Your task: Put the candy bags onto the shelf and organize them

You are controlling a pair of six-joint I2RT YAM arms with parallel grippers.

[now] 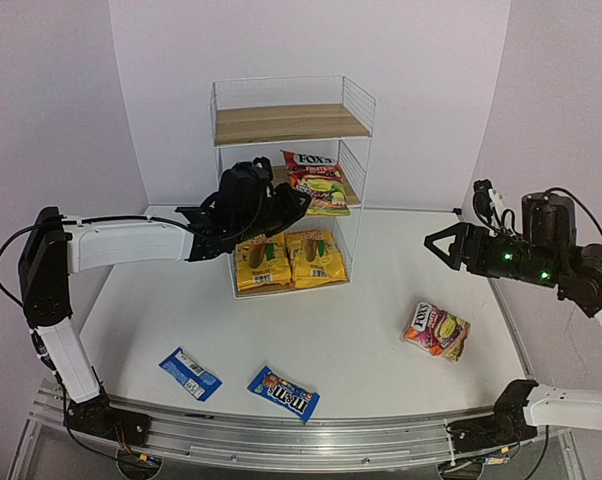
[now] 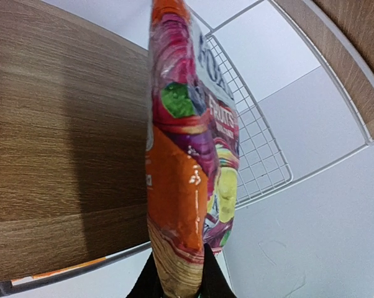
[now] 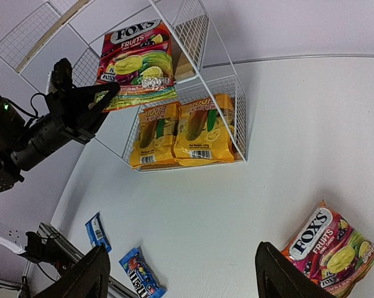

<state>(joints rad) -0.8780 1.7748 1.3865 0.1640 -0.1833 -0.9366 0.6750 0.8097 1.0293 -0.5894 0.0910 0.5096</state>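
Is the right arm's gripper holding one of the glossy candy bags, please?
No, the right gripper stands open and empty; a red-pink glossy plastic bag lies on the white table.

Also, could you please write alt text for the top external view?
The left arm's fingers hold a red candy bag at the middle level of a white wire shelf, with two yellow bags on its bottom board. Another red bag and two blue packets lie on the table; the right arm's fingers are open.
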